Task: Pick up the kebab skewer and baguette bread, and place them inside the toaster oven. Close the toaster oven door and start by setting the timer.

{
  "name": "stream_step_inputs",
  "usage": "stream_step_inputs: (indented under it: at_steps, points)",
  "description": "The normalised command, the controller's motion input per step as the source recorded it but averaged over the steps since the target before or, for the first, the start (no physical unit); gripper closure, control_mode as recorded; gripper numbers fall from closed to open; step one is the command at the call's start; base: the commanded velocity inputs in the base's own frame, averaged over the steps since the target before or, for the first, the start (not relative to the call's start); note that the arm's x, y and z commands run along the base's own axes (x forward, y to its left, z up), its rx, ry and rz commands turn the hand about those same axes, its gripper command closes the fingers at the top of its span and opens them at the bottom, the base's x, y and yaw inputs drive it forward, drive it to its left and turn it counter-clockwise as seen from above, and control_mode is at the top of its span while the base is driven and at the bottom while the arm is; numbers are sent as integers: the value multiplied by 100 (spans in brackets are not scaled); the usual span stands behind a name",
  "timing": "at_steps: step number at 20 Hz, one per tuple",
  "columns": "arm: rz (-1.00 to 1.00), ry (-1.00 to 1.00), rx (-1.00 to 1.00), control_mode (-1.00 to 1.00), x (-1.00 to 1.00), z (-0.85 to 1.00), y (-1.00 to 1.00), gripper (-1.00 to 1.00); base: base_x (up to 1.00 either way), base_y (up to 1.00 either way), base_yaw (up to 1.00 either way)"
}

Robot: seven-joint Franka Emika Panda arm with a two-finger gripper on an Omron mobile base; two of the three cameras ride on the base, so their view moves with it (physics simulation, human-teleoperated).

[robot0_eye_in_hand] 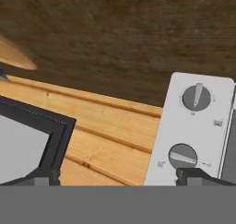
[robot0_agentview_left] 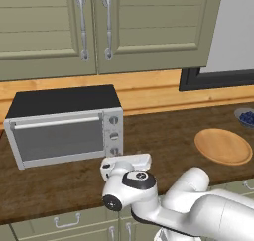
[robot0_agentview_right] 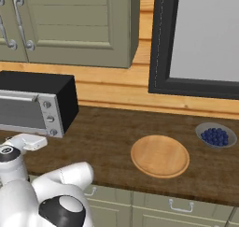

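**A:** Where is the toaster oven (robot0_agentview_left: 59,102) placed, and how is its door (robot0_agentview_left: 57,138) set?

**B:** It is seen at the left of a dark wooden counter (robot0_agentview_left: 163,131), under pale green cupboards. The door is shut flat against the front, so only the timer step is judged to be left. The skewer and the bread are presumed to be inside.

**A:** How is the gripper (robot0_eye_in_hand: 120,179) held?

**B:** Its fingers are spread wide and nothing is gripped. It is poised just in front of the oven's knob column, at the right end of the front.

**A:** How are the knobs placed against the fingers?

**B:** In the hand view, two knobs (robot0_eye_in_hand: 197,97) are stacked on the silver panel, far over to one side. The nearer knob (robot0_eye_in_hand: 183,156) is lined up with one fingertip (robot0_eye_in_hand: 198,176), not centred between the two. A sideways shift is judged to be needed before a knob can be pinched. Which knob is the timer cannot be told
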Motion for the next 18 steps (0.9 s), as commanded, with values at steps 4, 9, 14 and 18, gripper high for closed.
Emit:
stream_step_inputs:
  at_steps: [4,9,14,18]
  points:
    - [0,0,0,-100,10,-5,-17,-100,0,0,0]
    - [0,0,0,-100,20,-1,0,-100,0,0,0]
    - [1,0,0,-100,18,-3,0,-100,0,0,0]
    - [3,0,0,-100,3,-15,1,-100,0,0,0]
